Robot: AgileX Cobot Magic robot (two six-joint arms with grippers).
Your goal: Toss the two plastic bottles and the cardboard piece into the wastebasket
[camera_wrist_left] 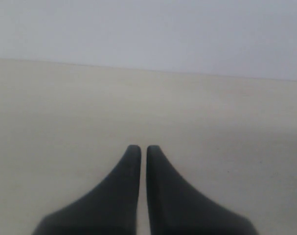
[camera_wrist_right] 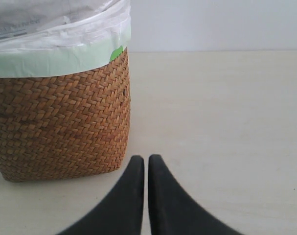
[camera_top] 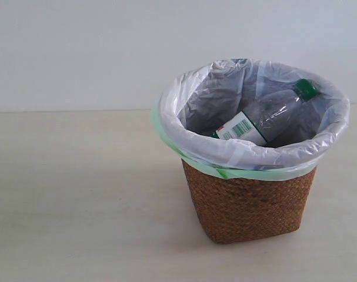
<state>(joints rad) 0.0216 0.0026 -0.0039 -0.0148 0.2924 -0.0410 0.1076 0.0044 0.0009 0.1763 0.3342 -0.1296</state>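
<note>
Looking over the exterior view, I find the brown woven wicker wastebasket [camera_top: 249, 205] standing right of centre in the frame on the pale tabletop [camera_top: 78, 205], lined with a translucent white plastic bag with a green edge [camera_top: 225, 94]. Inside it, the clear plastic bottle with the green cap and green-and-white label [camera_top: 266, 114] leans cap-up against the liner toward the upper right. A speck of red shows just beside its label, but I cannot tell whether that is the second bottle. I see no cardboard piece in any view.

My left hand [camera_wrist_left: 139, 149] is closed to a thin slit and holds nothing, with only bare tabletop ahead of it. My right hand [camera_wrist_right: 146, 159] is likewise pinched together and empty, held well above the table, back from the basket.

I judge the bottle light, thin-walled and slippery. If it needed moving, I would grip it across the labelled body.
</note>
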